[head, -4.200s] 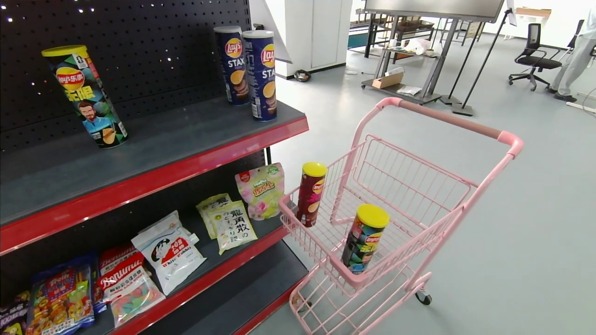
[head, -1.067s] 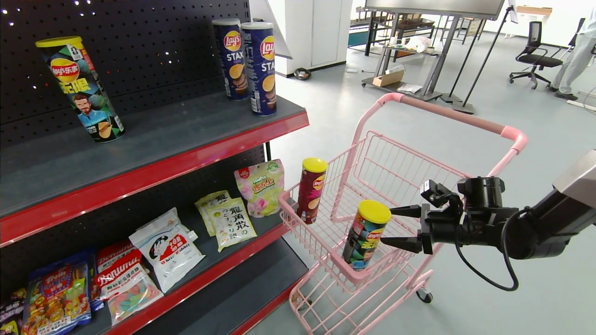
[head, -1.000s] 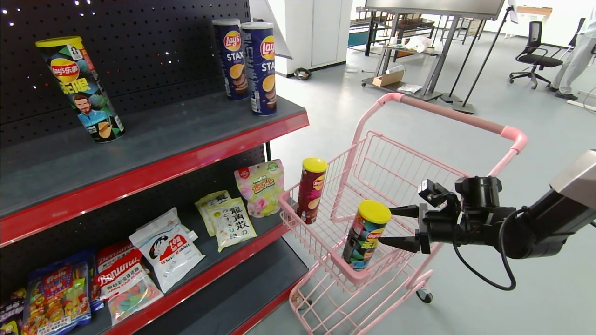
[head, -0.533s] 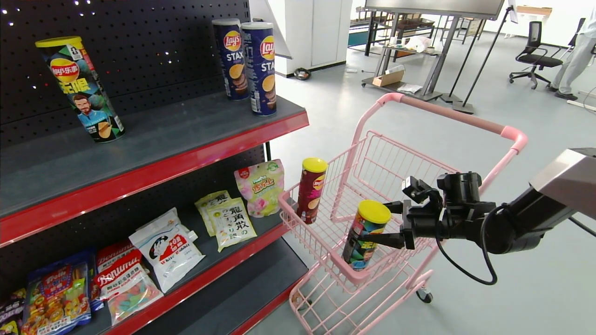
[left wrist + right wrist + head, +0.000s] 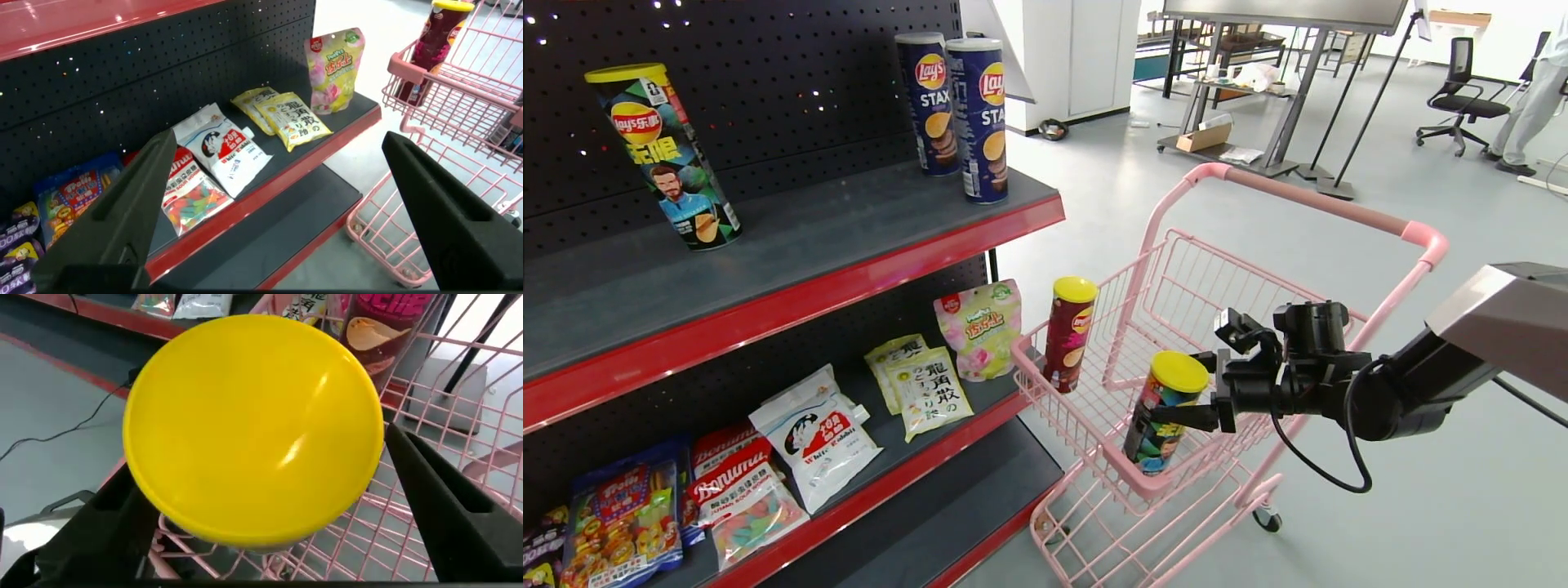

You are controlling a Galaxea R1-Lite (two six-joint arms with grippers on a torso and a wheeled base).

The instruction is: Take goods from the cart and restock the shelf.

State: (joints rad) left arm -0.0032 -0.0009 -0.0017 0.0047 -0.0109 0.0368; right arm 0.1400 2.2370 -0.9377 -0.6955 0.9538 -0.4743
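Right gripper (image 5: 1176,385) has moved in on the yellow-lid can (image 5: 1153,437) in the cart (image 5: 1307,208); jaws wide, straddling it just under the lid, not gripping yet.
My worry: can stands tilted, so a grab this high could tip or slip it, or snag wire on lift-out. Right wrist view shows the lid (image 5: 253,429) centred between the fingers (image 5: 445,506); head view adds the tilt and grip height, which the wrist can't give. Red can (image 5: 1068,339) stands beyond the fingertips, apart.

shop corner inside an office: red-edged shelf (image 5: 849,237) of snack bags (image 5: 821,437) on the left, pink cart (image 5: 1307,204) beside it, office chair (image 5: 1462,106) far right.
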